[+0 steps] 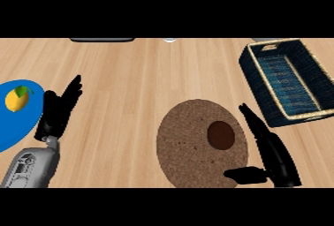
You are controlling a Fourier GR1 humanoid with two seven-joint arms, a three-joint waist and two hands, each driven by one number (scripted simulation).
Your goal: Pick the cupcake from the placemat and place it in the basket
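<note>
A dark brown cupcake [221, 134], seen from above, sits on the right half of the round brown placemat [189, 145]. My right hand [272, 152] stands open just right of the cupcake, fingers straight and pointing away, thumb stretched toward the mat's lower right; it does not touch the cupcake. The dark blue woven basket [257, 70] with a tan inner rim lies at the far right, beyond the hand, and nothing is visible inside it. My left hand [57, 112] rests open at the left, fingers up.
A blue plate [13, 128] with a yellow lemon [17, 99] on it lies at the left edge, beside my left hand. A dark flat object [102, 39] and a small pale item [170, 39] sit at the far edge of the wooden counter.
</note>
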